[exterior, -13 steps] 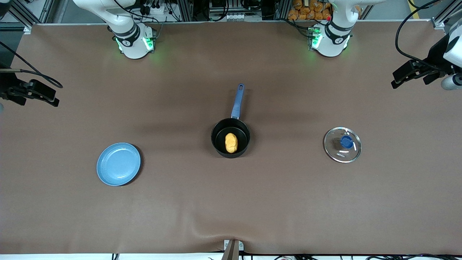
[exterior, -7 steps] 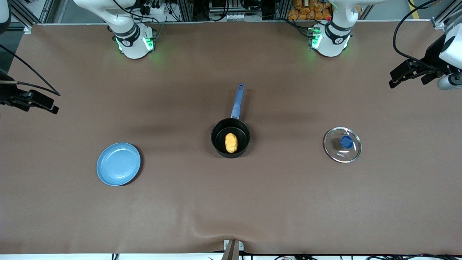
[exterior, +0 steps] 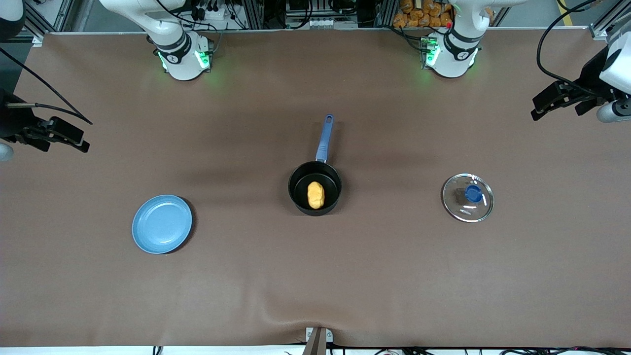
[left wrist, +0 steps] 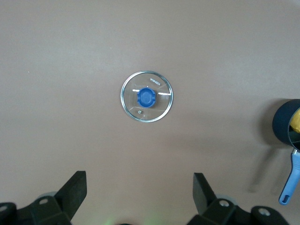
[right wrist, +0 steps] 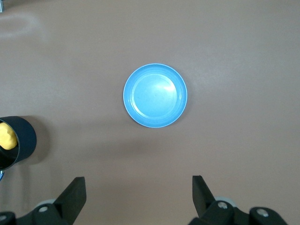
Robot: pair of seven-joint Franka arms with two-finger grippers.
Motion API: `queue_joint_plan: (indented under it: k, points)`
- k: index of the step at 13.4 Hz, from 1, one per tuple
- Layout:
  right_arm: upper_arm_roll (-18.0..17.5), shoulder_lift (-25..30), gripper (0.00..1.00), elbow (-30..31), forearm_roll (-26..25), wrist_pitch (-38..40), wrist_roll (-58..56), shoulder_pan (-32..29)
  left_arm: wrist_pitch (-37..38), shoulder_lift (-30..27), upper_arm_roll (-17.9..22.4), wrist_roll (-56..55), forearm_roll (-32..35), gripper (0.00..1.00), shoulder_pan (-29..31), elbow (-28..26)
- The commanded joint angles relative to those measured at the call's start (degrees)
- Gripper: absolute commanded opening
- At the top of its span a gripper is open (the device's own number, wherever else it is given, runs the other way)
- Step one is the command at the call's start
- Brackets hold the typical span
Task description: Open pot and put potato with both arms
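The black pot (exterior: 298, 189) stands open in the middle of the table, its blue handle (exterior: 324, 138) pointing toward the robots' bases. The yellow-orange potato (exterior: 315, 195) lies inside it. The glass lid with a blue knob (exterior: 467, 197) lies flat on the table toward the left arm's end. My left gripper (exterior: 554, 114) is open and empty, high over that end; its wrist view shows the lid (left wrist: 147, 96) and the pot's edge (left wrist: 284, 123). My right gripper (exterior: 66, 147) is open and empty, high over the right arm's end.
A flat light-blue plate (exterior: 161, 224) lies toward the right arm's end, nearer to the front camera than the pot; it also shows in the right wrist view (right wrist: 155, 95). The brown table cover (exterior: 315, 276) has a wrinkle at its front edge.
The right gripper has shifted a little toward the table's middle. The left gripper has barely moved. The pot, potato, lid and plate have not moved.
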State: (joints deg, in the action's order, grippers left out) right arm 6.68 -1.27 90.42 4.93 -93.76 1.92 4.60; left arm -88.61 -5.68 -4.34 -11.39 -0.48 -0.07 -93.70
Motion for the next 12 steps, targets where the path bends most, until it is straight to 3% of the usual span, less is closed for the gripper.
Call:
queue_joint_plan:
  k: [1, 6, 12]
  points:
    - [0.71, 0.3, 1.0, -0.51, 0.26, 0.15, -0.78, 0.67, 1.95, 0.93, -0.23, 0.23, 1.44, 1.0, -0.1, 2.12]
    - [0.53, 0.3, 1.0, -0.95, -4.83, 0.68, -0.69, 2.24, 2.3, 1.28, -0.23, 0.22, 1.53, 1.0, -0.02, 2.12]
    - [0.88, 0.48, 1.0, -4.73, -5.11, 4.72, -0.25, 1.73, 2.3, 1.28, -0.23, 2.15, 1.53, 1.0, -0.02, 2.12]
